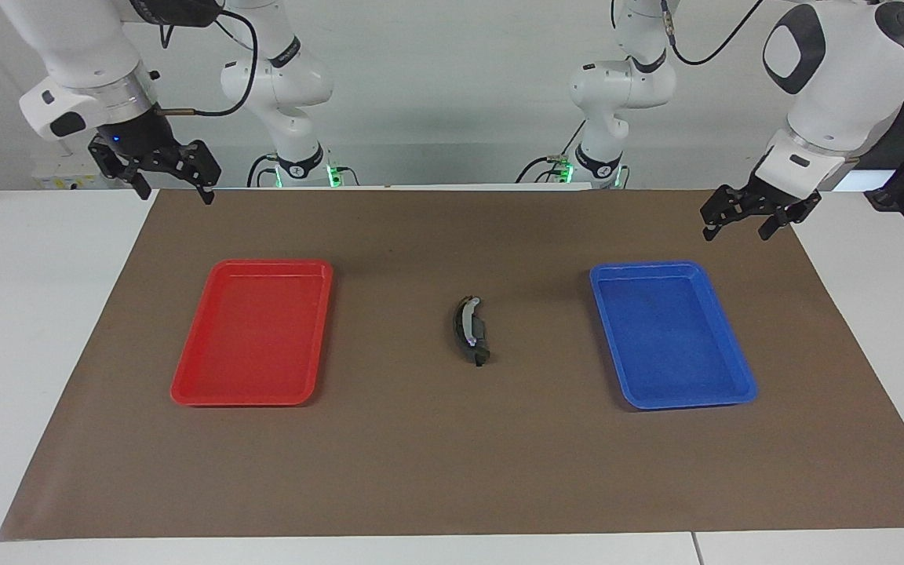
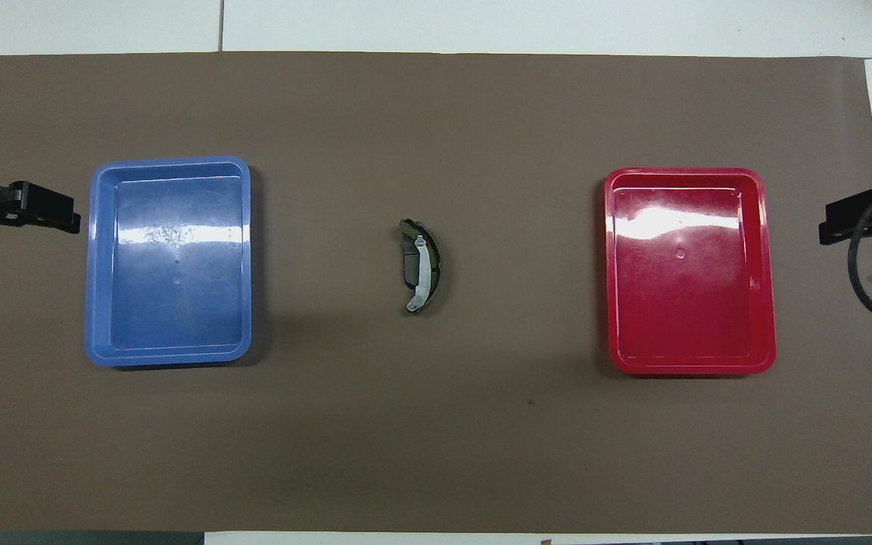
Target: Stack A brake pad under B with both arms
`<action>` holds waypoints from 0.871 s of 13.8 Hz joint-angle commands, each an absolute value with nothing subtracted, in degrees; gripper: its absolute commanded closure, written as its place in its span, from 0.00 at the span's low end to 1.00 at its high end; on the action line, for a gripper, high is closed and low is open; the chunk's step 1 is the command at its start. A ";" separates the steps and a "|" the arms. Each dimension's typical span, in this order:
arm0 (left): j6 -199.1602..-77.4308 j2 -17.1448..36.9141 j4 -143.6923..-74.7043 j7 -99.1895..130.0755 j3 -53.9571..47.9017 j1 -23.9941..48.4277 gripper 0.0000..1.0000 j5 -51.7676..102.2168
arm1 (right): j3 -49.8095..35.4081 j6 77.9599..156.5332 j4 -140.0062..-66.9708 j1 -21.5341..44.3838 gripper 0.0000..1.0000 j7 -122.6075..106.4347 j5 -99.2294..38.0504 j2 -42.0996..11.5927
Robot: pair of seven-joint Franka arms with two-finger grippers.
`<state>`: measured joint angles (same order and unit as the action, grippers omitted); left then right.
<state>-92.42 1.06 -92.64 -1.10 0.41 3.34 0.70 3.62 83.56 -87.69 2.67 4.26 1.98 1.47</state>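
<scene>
The crescent-shaped brake shoe B (image 1: 468, 320) (image 2: 429, 266), dark with a silver inner rim, lies on the brown mat midway between the two trays. The small dark grey brake pad A (image 1: 480, 342) (image 2: 409, 263) lies partly under it, showing at the shoe's inner curve. My left gripper (image 1: 737, 231) (image 2: 57, 215) is open and empty, raised over the mat's edge beside the blue tray. My right gripper (image 1: 175, 191) (image 2: 837, 224) is open and empty, raised over the mat's edge near the red tray. Both arms wait away from the parts.
A blue tray (image 1: 614, 276) (image 2: 94, 265) sits toward the left arm's end, with nothing in it. A red tray (image 1: 193, 369) (image 2: 767, 265) sits toward the right arm's end, with nothing in it. The brown mat (image 1: 452, 471) covers the white table.
</scene>
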 commanded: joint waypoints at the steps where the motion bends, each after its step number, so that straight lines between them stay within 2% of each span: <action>1: -92.37 -0.26 -94.04 -1.49 0.09 2.72 0.00 1.49 | 3.43 82.62 -86.13 2.46 0.00 3.08 2.20 0.62; 12: -92.37 -0.26 -94.04 -1.49 0.09 2.72 0.00 1.49 | 3.43 83.66 -87.53 2.46 0.00 3.25 0.61 1.23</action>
